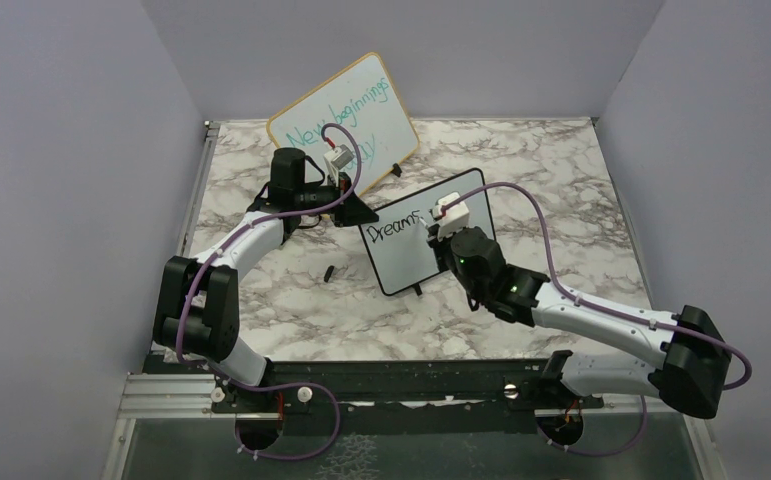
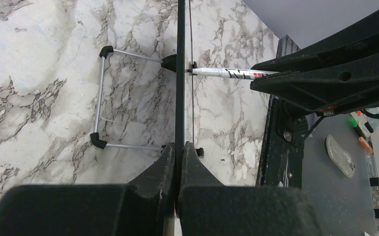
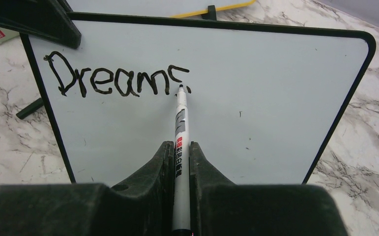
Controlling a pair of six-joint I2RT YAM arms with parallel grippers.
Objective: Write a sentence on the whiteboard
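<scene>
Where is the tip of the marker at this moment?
In the right wrist view, the marker in the right gripper has its tip on the whiteboard, at the last letter of "Dreams".

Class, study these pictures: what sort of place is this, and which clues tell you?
Probably a robotics test cell: a left arm and a right arm bolted to a rail at the edge of a marble-patterned table, plain walls boxing it in, and a partly written whiteboard.
</scene>
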